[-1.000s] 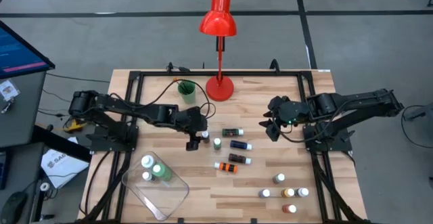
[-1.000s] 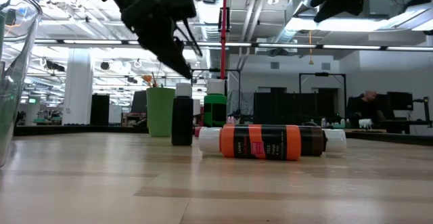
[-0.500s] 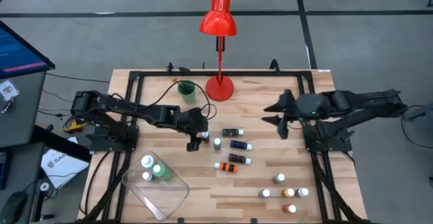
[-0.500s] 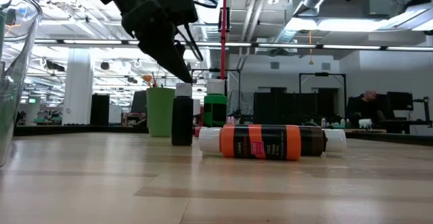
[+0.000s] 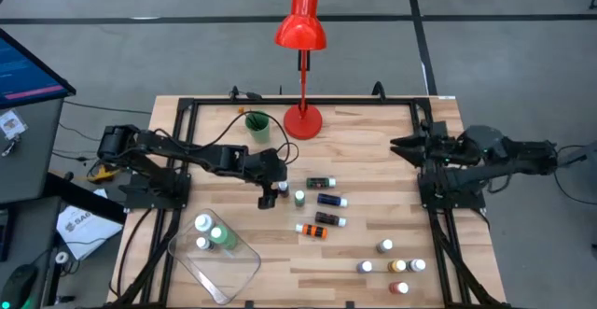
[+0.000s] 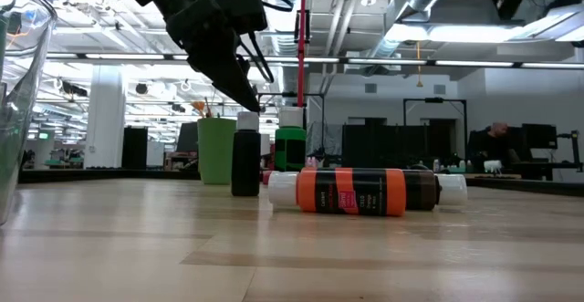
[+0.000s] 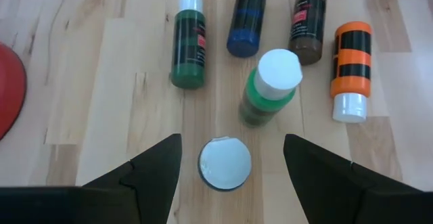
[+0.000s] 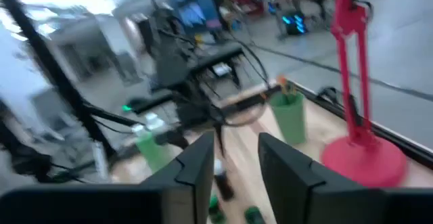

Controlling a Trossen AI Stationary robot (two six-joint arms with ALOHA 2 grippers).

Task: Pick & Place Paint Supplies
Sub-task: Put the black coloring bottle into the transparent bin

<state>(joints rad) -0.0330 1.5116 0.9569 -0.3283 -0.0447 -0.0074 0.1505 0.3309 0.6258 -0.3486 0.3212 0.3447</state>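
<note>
Several small white-capped paint bottles lie or stand mid-table: green (image 5: pixel 320 181), blue (image 5: pixel 331 200), brown (image 5: pixel 329 219) and orange (image 5: pixel 312 230) on their sides, and a green one (image 5: pixel 299 198) upright. My left gripper (image 7: pixel 232 141) hangs open, slanting down over an upright dark bottle (image 7: pixel 224 164), one finger on each side of its white cap without touching it. That bottle stands on its base (image 6: pixel 245 161). My right gripper (image 5: pixel 399 147) is drawn back by the table's right edge, pointing level, with a narrow gap between its fingers (image 8: pixel 196 163) and nothing in it.
A clear tray (image 5: pixel 224 270) at the near left holds a larger green bottle (image 5: pixel 222 237) and two small ones. More bottles (image 5: pixel 398 265) stand at the near right. A green cup (image 5: pixel 257 125) with brushes and a red lamp (image 5: pixel 303 118) stand at the far side.
My right gripper has pulled back toward the table's right edge, away from the bottles, and tipped up from slanting down to level. Its fingers have drawn closer together. The left gripper and the bottles have stayed put.
</note>
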